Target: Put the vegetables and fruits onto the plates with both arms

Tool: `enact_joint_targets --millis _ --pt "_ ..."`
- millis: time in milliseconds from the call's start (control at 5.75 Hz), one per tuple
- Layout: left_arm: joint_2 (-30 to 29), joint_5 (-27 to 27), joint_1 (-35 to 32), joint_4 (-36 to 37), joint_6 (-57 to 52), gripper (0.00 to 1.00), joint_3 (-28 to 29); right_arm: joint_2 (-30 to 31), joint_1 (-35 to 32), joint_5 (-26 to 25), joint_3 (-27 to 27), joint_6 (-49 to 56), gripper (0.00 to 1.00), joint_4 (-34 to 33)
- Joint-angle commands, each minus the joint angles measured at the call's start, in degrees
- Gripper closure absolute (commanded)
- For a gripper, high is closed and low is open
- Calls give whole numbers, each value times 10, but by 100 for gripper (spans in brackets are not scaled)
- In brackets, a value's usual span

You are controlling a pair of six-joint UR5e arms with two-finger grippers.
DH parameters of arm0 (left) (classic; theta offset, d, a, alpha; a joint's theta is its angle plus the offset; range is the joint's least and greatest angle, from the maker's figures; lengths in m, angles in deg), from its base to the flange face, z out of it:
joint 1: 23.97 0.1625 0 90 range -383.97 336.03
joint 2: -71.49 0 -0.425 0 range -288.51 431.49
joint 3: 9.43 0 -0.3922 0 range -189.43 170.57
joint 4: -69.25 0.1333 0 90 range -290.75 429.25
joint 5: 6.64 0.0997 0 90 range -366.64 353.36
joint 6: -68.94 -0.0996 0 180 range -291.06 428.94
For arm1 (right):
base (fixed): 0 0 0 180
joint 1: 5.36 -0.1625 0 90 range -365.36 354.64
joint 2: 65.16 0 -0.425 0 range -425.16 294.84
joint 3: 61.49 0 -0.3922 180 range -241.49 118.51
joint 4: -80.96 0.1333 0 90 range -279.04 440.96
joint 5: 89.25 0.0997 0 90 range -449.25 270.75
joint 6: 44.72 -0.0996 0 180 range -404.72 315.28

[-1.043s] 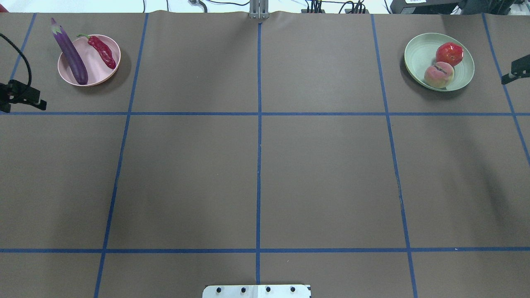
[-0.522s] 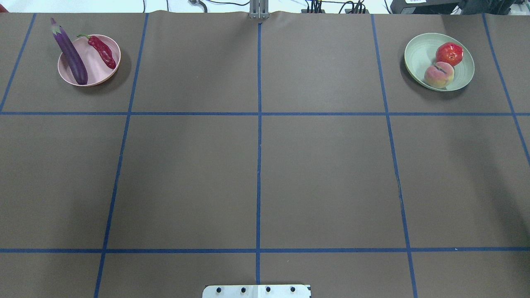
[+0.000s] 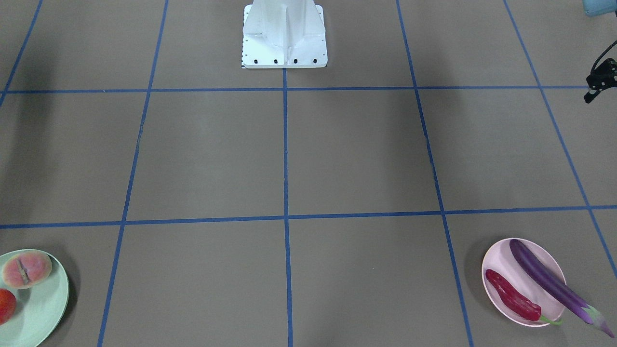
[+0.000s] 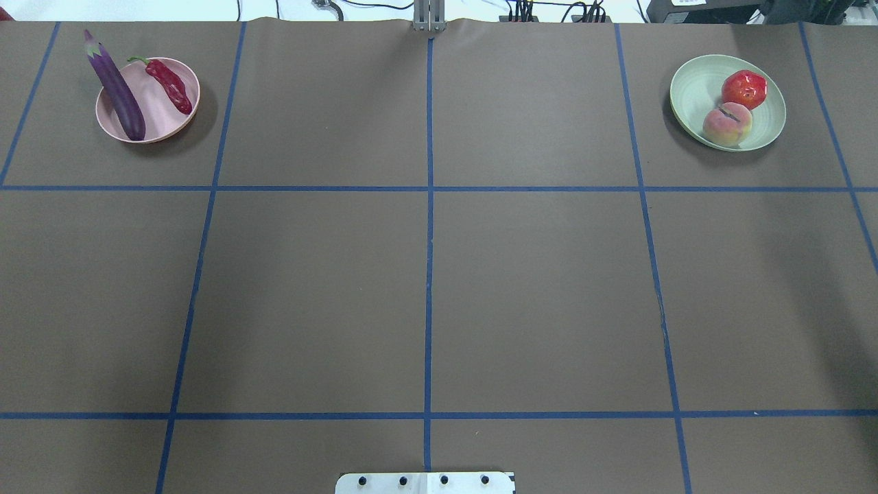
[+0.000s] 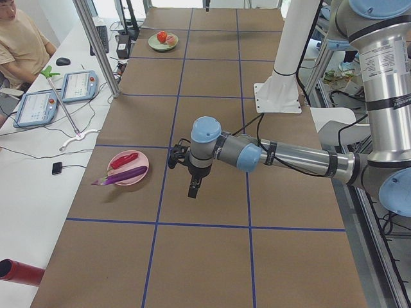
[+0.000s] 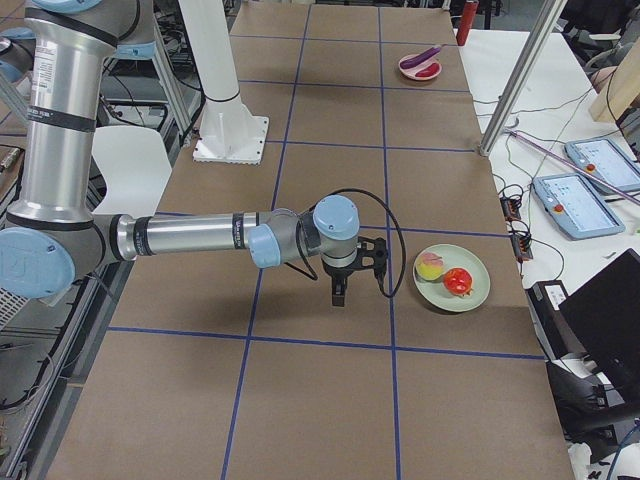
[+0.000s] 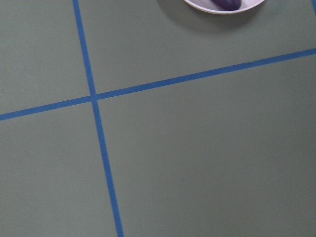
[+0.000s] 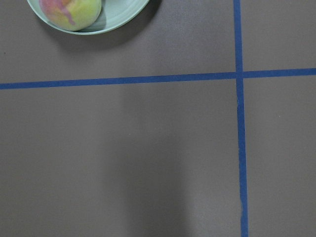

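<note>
Bright, even light from overhead falls on the brown table [image 4: 309,288], with soft, broad shadows pooling along its right side. The pink plate [image 4: 154,113] casts a short dark shadow to its right, the green plate [image 4: 693,89] to its left. Glare glints on the pomegranate [image 4: 744,89]. All views are sharp, and the left wrist view runs cooler and greyer.

The front-facing view cuts the green plate [image 3: 54,308] at 8 o'clock with its left and bottom edges. Only a sliver of the pomegranate [image 3: 4,306] on it shows. The left wrist view crops the pink plate [image 7: 249,2] at 12 o'clock, leaving just one end of the eggplant [image 7: 226,4]. The right wrist view trims the peach [image 8: 71,12] at 11 o'clock. The left gripper [image 5: 193,190] and right gripper [image 6: 340,295] are too small to read how the jaws stand.
</note>
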Motion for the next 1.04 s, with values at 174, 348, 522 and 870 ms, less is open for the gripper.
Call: enact_joint_targets --millis 174,348,522,870 --pt "-86 12 -4 166 -5 0 3 -35 14 -8 0 33 0 -71" --pt "-87 4 -3 165 -2 0 7 -56 9 -26 0 72 0 -119" --pt "-88 -15 -3 164 -2 0 5 -87 -4 -45 -1 98 0 -176" --pt "-91 -18 -3 156 -2 0 5 -92 -17 -46 -5 126 0 -189"
